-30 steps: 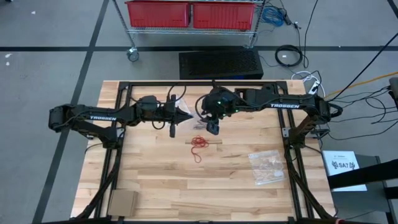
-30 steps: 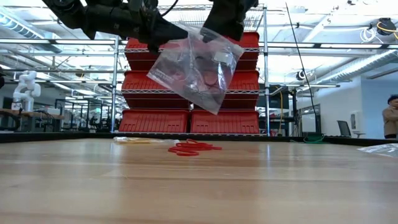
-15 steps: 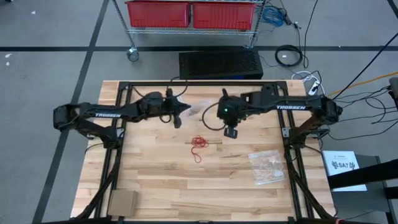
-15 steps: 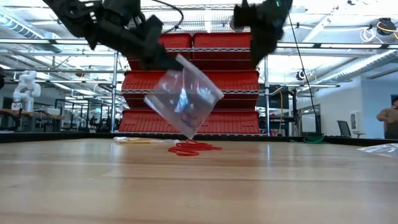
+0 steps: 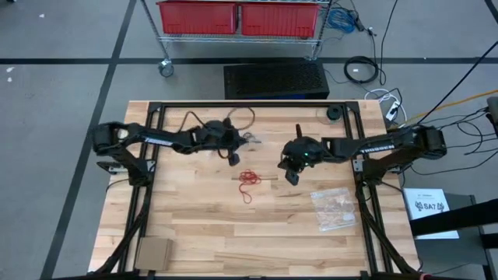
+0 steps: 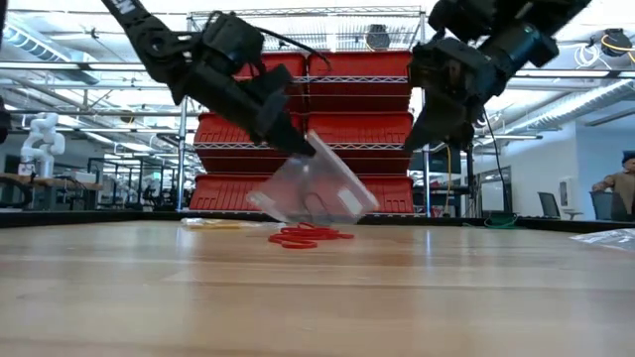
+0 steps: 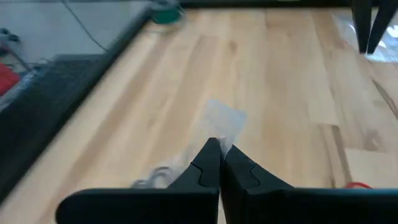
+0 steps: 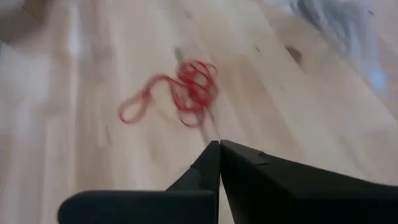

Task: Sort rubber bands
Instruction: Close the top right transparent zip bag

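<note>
A small heap of red rubber bands [image 5: 249, 179] [image 6: 303, 236] [image 8: 196, 87] lies on the wooden table near its middle. My left gripper [image 5: 238, 145] [image 6: 303, 147] [image 7: 219, 146] is shut on a clear plastic bag [image 6: 317, 190] [image 7: 225, 119], just beyond the heap on its far side. Dark loops show inside the bag. My right gripper [image 5: 289, 177] [image 6: 415, 137] [image 8: 216, 148] hangs shut and empty above the table, right of the red heap. My left gripper pinches the bag's top edge [image 6: 311, 151] [image 7: 221, 135] between its two fingers. The fingers slant down from the table's left. The bag hangs tilted below them, with its lower edge [image 6: 298, 220] close to the table. Whether that edge rests on the table, I cannot tell.
A second clear bag [image 5: 333, 208] [image 6: 610, 236] with tan bands lies flat on the table's right. A brown piece of card [image 5: 152, 253] lies at the near left corner. A small dark round thing [image 5: 333, 113] sits at the far right. The black frame rails [image 5: 148, 194] run along both sides.
My right gripper has let go of the bag and gone down and toward the table's right and near edges, ending right of the red heap. My left gripper has sunk, keeping its hold. The bag was stretched between both grippers and now hangs from the left one, low over the table.
</note>
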